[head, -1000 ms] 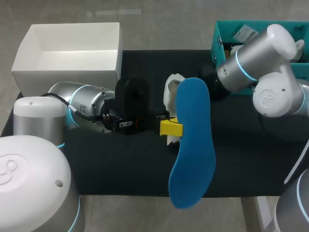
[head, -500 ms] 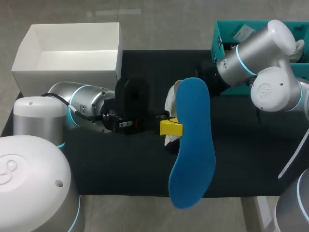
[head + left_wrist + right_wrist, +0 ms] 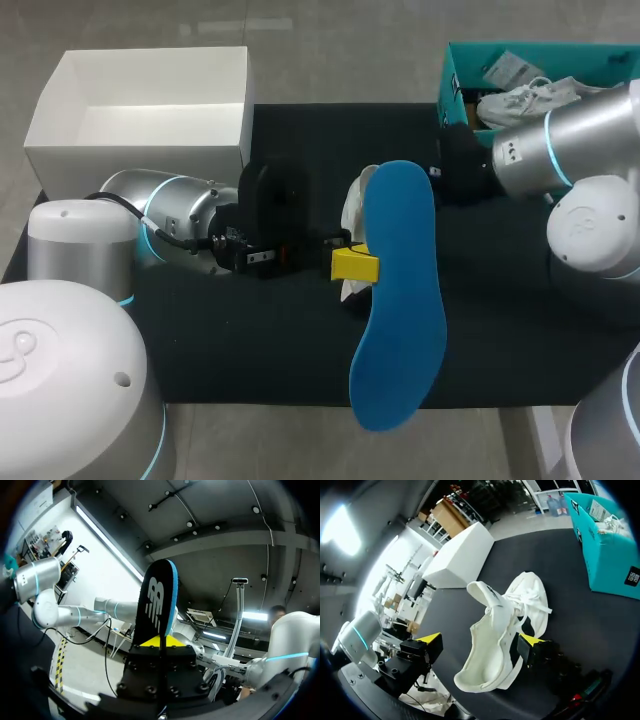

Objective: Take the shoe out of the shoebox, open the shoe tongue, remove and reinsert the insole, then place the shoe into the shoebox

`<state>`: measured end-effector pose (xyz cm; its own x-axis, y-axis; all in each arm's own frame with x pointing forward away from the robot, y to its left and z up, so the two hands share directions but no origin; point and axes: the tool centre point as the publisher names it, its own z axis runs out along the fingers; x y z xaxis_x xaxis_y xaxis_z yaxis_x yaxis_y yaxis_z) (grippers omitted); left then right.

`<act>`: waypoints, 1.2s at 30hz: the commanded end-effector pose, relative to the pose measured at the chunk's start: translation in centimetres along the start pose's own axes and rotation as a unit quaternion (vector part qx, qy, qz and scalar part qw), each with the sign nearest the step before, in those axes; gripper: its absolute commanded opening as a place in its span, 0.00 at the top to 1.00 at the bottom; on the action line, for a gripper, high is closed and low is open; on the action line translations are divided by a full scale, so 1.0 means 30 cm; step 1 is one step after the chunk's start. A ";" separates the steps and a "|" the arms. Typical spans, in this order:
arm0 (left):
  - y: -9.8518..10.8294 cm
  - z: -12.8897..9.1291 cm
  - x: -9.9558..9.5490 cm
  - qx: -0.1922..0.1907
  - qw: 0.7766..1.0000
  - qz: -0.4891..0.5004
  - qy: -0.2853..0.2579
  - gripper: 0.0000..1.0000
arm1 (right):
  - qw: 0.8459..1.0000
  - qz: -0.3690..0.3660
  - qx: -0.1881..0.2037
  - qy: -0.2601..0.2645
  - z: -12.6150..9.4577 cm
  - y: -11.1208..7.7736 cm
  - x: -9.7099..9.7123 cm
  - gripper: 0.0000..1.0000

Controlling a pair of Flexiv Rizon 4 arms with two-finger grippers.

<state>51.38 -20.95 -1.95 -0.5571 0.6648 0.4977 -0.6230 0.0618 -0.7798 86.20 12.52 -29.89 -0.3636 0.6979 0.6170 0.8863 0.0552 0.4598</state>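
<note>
Left gripper (image 3: pixel 355 265) clamps the blue, black-backed insole (image 3: pixel 400 300) upright; right gripper (image 3: pixel 481 641) gapes near the white shoe (image 3: pixel 495 622).

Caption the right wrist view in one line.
White shoe on the black mat, ahead of the open right hand.

L hand (image 3: pixel 356 264) clamps blue insole (image 3: pixel 400 300) over white shoe (image 3: pixel 354 192), R arm (image 3: pixel 560 160) by teal box (image 3: pixel 450 75).

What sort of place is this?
Probably a robotics lab bench: the left arm and right arm reach over a black mat, the left gripper holds a blue insole, and a white shoe and teal shoebox lie nearby.
</note>
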 end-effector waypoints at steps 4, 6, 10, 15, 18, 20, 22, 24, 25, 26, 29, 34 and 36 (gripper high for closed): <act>0.001 0.001 -0.001 0.001 1.000 0.000 0.000 1.00 | 1.000 0.000 -0.004 0.001 0.006 -0.005 0.001 0.00; 0.001 0.001 -0.001 0.001 1.000 0.000 0.000 1.00 | 1.000 0.000 -0.004 0.001 0.006 -0.005 0.001 0.00; 0.001 0.001 -0.001 0.001 1.000 0.000 0.000 1.00 | 0.997 0.049 -0.024 0.052 -0.038 0.015 0.043 0.00; 0.001 0.001 -0.001 0.001 1.000 0.000 0.000 1.00 | 0.969 0.147 0.002 0.198 -0.126 0.032 0.174 0.00; 0.001 0.001 -0.001 0.001 1.000 0.000 0.000 1.00 | 0.946 0.182 0.037 0.265 -0.171 0.035 0.260 0.00; 0.001 0.001 -0.001 0.001 1.000 0.000 0.000 1.00 | 0.936 0.192 0.060 0.288 -0.200 0.036 0.302 0.00; 0.001 0.001 -0.001 0.001 1.000 0.000 0.000 1.00 | 0.927 0.206 0.074 0.304 -0.228 0.041 0.330 0.00; 0.001 0.001 -0.001 0.001 1.000 0.000 0.000 1.00 | 0.921 0.211 0.081 0.316 -0.253 0.049 0.353 0.00; 0.001 0.001 -0.001 0.001 1.000 0.000 0.000 1.00 | 0.919 0.212 0.084 0.322 -0.265 0.053 0.361 0.00; 0.001 0.001 -0.001 0.001 1.000 0.000 0.000 1.00 | 0.916 0.216 0.090 0.327 -0.275 0.055 0.368 0.00; 0.001 0.001 -0.001 0.001 1.000 0.000 0.000 1.00 | 0.909 0.230 0.097 0.334 -0.307 0.066 0.378 0.00; 0.001 0.001 -0.001 0.001 1.000 0.000 0.000 1.00 | 0.894 0.256 0.109 0.351 -0.365 0.103 0.403 0.00; 0.001 0.001 -0.001 0.001 1.000 0.000 0.000 1.00 | 0.898 0.247 0.103 0.348 -0.380 0.119 0.414 0.00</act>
<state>51.38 -20.95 -1.95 -0.5570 0.6648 0.4977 -0.6230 0.0618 -0.7798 80.93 13.41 -13.28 0.0471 0.0965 0.9942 0.9988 0.0094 -0.0482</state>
